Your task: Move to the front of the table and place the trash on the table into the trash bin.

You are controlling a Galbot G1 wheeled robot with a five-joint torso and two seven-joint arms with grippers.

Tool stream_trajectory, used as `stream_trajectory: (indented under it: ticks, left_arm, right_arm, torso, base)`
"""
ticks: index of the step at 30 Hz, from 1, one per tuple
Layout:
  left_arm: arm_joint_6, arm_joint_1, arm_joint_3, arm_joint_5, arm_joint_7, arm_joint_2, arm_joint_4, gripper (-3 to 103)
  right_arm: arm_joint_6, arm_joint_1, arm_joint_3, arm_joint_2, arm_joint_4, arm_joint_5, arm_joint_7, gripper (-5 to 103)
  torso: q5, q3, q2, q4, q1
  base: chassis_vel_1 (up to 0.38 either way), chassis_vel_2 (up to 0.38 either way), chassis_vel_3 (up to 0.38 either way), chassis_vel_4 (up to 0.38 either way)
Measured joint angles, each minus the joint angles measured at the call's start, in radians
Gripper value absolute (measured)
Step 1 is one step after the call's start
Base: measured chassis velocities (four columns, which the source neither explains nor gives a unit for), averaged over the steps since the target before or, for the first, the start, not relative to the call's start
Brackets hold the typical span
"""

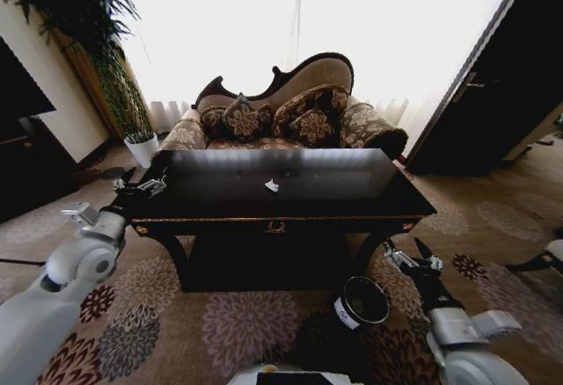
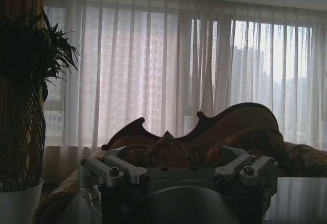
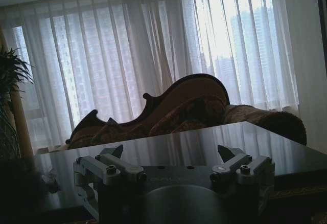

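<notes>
One dark surface carries one white paper scrap. One black bin stands on the carpet, one sofa holds four cushions, and one potted plant stands nearby.

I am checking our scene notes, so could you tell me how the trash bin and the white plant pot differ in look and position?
The trash bin is black with a white label and sits on the carpet in front of the table, near the right gripper; it appears tilted. The plant pot is white, stands upright beyond the table's far left corner and holds a tall plant, while what the bin holds cannot be seen. Both are small round floor containers.
</notes>
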Motion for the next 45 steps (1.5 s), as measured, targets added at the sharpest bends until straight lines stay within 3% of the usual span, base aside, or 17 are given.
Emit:
stream_trajectory:
  ticks: [9,12,16,22,27,29,36,37,39,45]
  left_arm:
    - [0.0,0.0,0.0,0.0,0.0,0.0,0.0,100]
    - [0.0,0.0,0.0,0.0,0.0,0.0,0.0,100]
    - [0.0,0.0,0.0,0.0,0.0,0.0,0.0,100]
    - [0.0,0.0,0.0,0.0,0.0,0.0,0.0,100]
    - [0.0,0.0,0.0,0.0,0.0,0.0,0.0,100]
    - [0.0,0.0,0.0,0.0,0.001,0.0,0.0,100]
    - [0.0,0.0,0.0,0.0,0.0,0.0,0.0,100]
    - [0.0,0.0,0.0,0.0,0.0,0.0,0.0,100]
    - [0.0,0.0,0.0,0.0,0.0,0.0,0.0,100]
    - [0.0,0.0,0.0,0.0,0.0,0.0,0.0,100]
  right_arm:
    - [-0.067,0.177,-0.077,-0.162,-0.039,-0.063,0.039,100]
    - [-0.083,0.232,-0.113,-0.217,-0.059,-0.046,0.047,100]
    - [-0.122,0.305,-0.179,-0.339,-0.1,-0.011,0.054,100]
    - [-0.15,0.356,-0.229,-0.435,-0.115,0.033,0.061,100]
    - [-0.164,0.484,-0.349,-0.526,-0.158,0.084,0.068,100]
    - [-0.182,0.613,-0.459,-0.558,-0.19,0.132,0.076,100]
    - [-0.223,1.029,-0.85,-0.534,-0.31,0.214,0.111,100]
    - [-0.223,1.029,-0.85,-0.534,-0.31,0.214,0.111,100]
    - [-0.233,1.155,-0.96,-0.512,-0.339,0.24,0.124,100]
    - [-0.252,1.273,-1.073,-0.475,-0.392,0.281,0.144,100]
  torso:
    - [0.0002,0.0,0.0,-0.0001,0.0]
    - [0.0001,0.0,0.0,-0.0001,0.0]
    - [0.0002,0.0,0.0,-0.0001,0.0]
    - [0.0,0.0,0.0,-0.0003,0.0]
    - [-0.0002,0.0,0.0,-0.0001,0.0]
    - [-0.0001,0.0,0.0,-0.0003,0.0]
    - [0.0002,0.0,0.0,-0.0001,0.0]
    - [0.0002,0.0,0.0,-0.0001,0.0]
    - [-0.0003,0.0,0.0,0.0,0.0]
    - [-0.0003,0.0,0.0,0.0,0.0]
  base:
    - [0.0,0.0,0.0,0.0]
    - [0.0,0.0,0.0,0.0]
    - [0.0,0.0,0.0,0.0]
    - [0.0,0.0,0.0,0.0]
    - [0.0,0.0,0.0,0.0]
    - [0.0,0.0,0.0,0.0]
    - [0.0,0.0,0.0,0.0]
    - [0.0,0.0,0.0,0.0]
    - [0.0,0.0,0.0,0.0]
    - [0.0,0.0,0.0,0.0]
